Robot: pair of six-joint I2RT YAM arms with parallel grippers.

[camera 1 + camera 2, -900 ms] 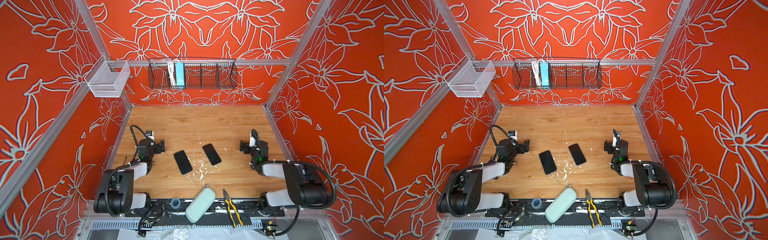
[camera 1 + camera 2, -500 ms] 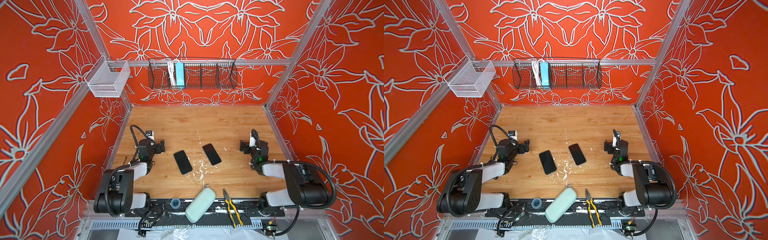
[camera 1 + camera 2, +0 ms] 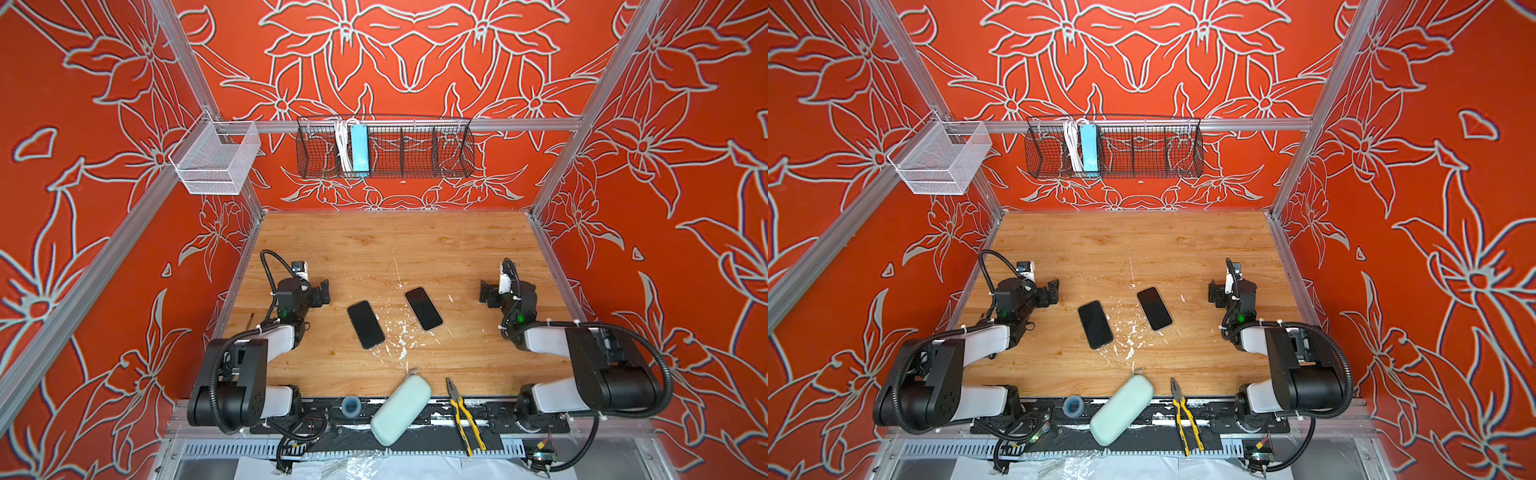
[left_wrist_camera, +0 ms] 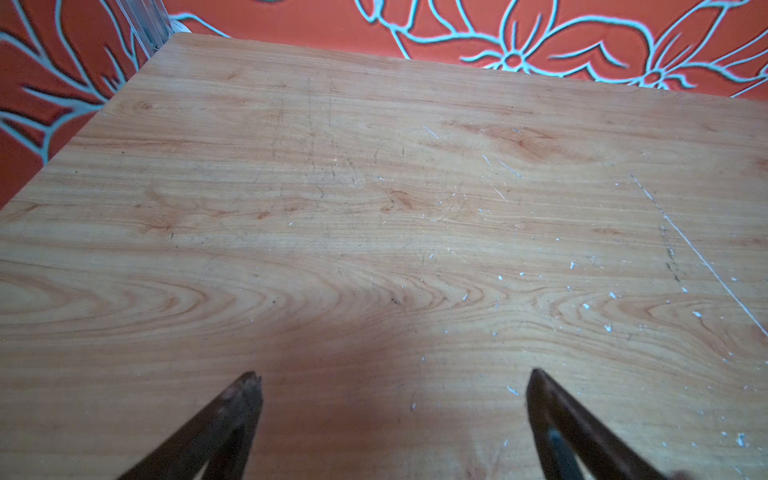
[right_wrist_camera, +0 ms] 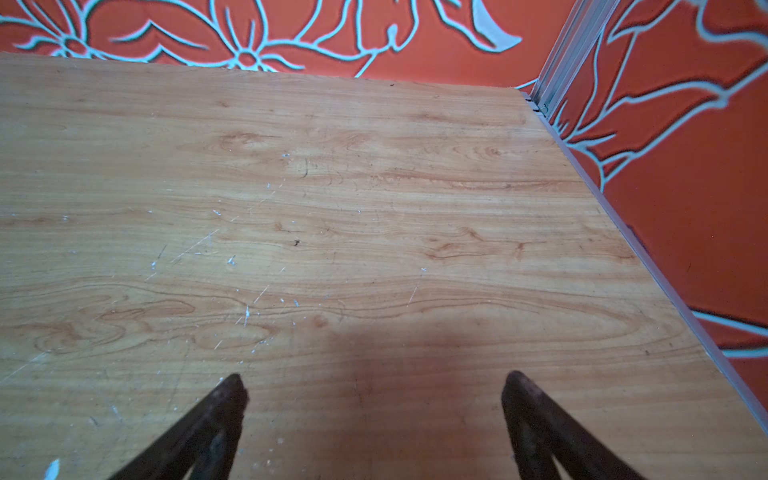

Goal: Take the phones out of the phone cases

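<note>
A black slab [image 3: 365, 324] and a second black slab [image 3: 424, 308], probably the phone and its emptied case but indistinguishable, lay just apart at the middle of the desk [image 3: 395, 241], while the left gripper [image 4: 392, 376] and right gripper [image 5: 374, 378] sat wide-open and empty near its side edges, seemingly parked clear.

1. Both top views are bright, evenly lit and sharp; straight lines lean outward near the frame edges.
2. In both wrist views a soft shadow lies on the table [image 4: 374, 249] at lower centre.
3. The tips of the left pincer [image 4: 392, 378] and the right pincer [image 5: 374, 378] look dark and blurred.
</note>
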